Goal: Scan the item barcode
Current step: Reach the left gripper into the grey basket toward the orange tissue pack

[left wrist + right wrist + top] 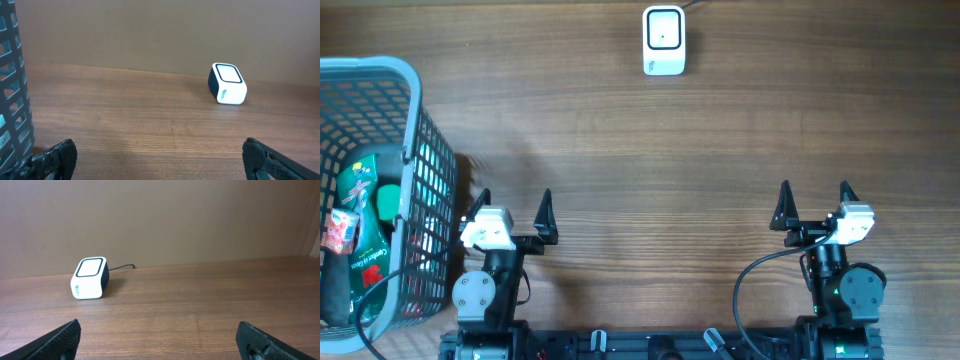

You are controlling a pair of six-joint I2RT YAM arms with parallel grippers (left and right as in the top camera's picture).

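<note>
1. The items lie in the grey basket (416,120) at the table's left edge: a green package (362,212) stands out among them, with a small red-and-white packet (337,231) against its left side; no barcode can be made out on either.
2. The white scanner (664,40) sits on the far side of the wooden table (670,150), near the middle, well apart from the basket; its dark-framed window faces up; a thin cable (122,267) runs off behind it.
3. The left gripper (514,198) hovers just beside the basket's right wall, fingers spread wide and holding nothing; in its wrist view the basket's lattice fills the left edge.
4. The right gripper (815,190) hangs over bare wood on the near right, well apart from the scanner; its fingers are likewise spread wide and empty.
</note>
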